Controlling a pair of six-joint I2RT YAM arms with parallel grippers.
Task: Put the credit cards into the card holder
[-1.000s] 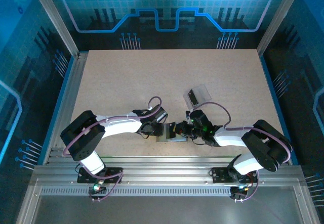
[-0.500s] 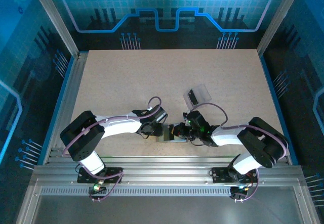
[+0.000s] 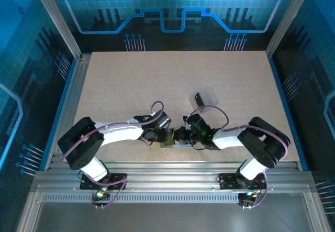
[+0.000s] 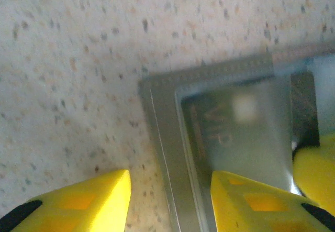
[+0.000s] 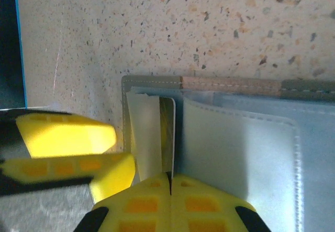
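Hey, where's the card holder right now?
In the top view the card holder lies by the near edge of the table, about centre, between the left gripper and right gripper; the clear box sits beyond it.

- Top external: fixed above and behind the arm bases, looking down and forward over the whole table [image 3: 157,80] from far off; the bases lie at the lower edge.
- Left wrist: faces down at the tabletop from very near, with the left gripper [image 4: 170,192] at the bottom edge.
- Right wrist: faces down, equally near, with the right gripper [image 5: 170,187] at bottom centre.
- Shared: both wrist views cover one end of the card holder [image 4: 157,117] and the speckled top beside it.
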